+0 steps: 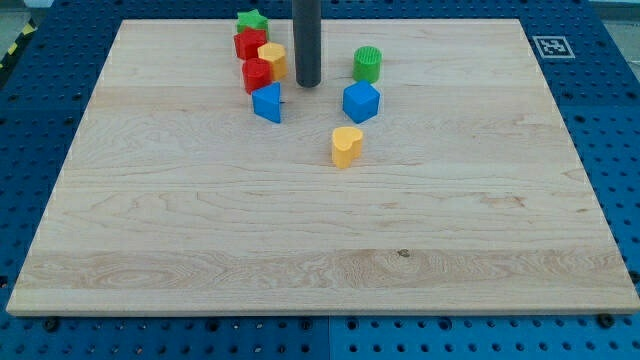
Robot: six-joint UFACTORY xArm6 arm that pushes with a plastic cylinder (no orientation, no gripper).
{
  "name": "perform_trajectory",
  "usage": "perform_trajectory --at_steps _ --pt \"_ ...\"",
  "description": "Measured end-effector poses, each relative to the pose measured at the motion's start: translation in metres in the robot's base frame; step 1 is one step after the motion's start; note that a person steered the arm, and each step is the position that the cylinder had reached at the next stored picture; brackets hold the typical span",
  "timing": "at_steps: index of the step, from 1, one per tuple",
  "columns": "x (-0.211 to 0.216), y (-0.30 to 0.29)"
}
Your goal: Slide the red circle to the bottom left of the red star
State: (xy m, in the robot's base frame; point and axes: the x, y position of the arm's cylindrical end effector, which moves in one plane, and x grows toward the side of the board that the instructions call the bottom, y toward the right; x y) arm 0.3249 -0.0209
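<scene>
Two red blocks sit near the view's top, left of centre. The lower red block looks rounded, like the circle. The upper red block has a notched outline, like the star. A yellow block (273, 58) lies between them on their right, touching both. My tip (307, 84) is just right of the yellow block and the lower red block, a small gap away. The rod rises out of the view's top.
A green star (252, 20) touches the upper red block from above. A blue block (267, 102) lies just below the lower red block. A green cylinder (367, 64), a blue cube (361, 101) and a yellow heart (346, 146) lie right of my tip.
</scene>
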Motion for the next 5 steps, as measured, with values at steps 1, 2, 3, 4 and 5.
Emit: perform_trajectory --at_steps 1,2,3,4,5 --pt "0.001 0.0" --pt "0.003 -0.002" --pt "0.003 -0.002" --pt "0.003 -0.005" --pt "0.003 -0.018"
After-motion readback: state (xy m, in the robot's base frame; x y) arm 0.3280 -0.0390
